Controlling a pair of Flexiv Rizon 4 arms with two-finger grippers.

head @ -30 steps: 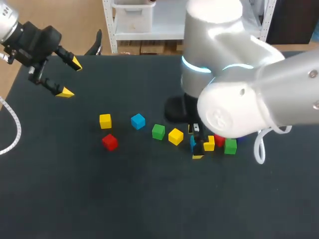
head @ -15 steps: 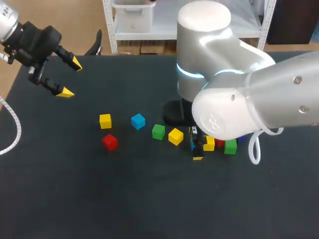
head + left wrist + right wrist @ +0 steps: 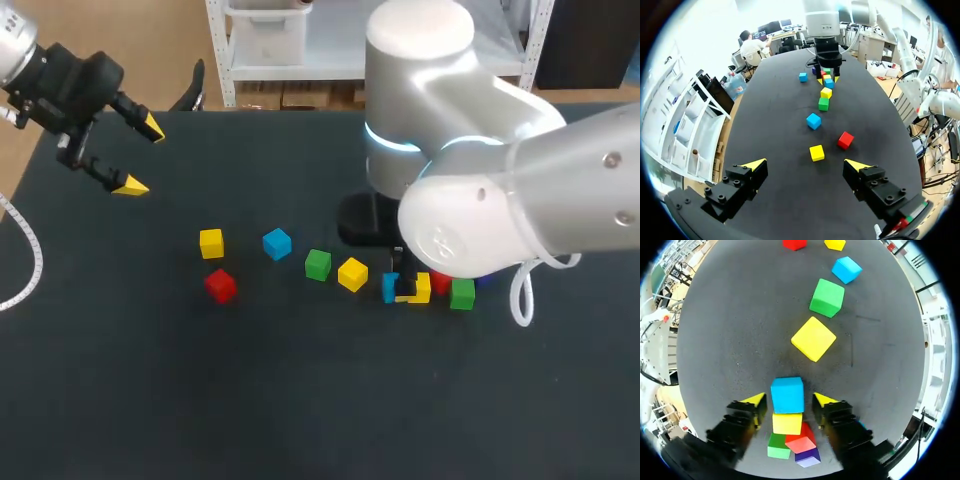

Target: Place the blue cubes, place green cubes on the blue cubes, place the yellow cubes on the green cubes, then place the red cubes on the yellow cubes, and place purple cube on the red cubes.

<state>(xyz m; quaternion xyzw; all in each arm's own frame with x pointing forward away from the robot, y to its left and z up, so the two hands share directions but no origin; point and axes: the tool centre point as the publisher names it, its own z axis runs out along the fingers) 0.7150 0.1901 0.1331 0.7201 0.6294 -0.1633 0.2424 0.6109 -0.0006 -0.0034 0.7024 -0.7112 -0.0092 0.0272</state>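
Jaws, right: slightly apart, straddling blue cube; narrow gap shows on each side, no grip.
Blue cube: centre right of head view, just beside yellow cube.
Jaws, left: wide open, empty, upper left.

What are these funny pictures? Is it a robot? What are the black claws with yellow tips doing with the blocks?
Yes, it's a robot with two arms at a black table. One picture looks down from a camera above and behind it. The two round pictures come from small cameras on its wrists, looking along the fingers.

Each claw is called an end effector. The left end effector hangs open, away from the cubes, and holds nothing. The right end effector is down around a blue cube. It has a finger on each side, but small gaps show, so it isn't squeezing.

Ahead of it lie a yellow cube, a green cube and a second blue cube. Behind the fingers more cubes huddle, including a purple cube.
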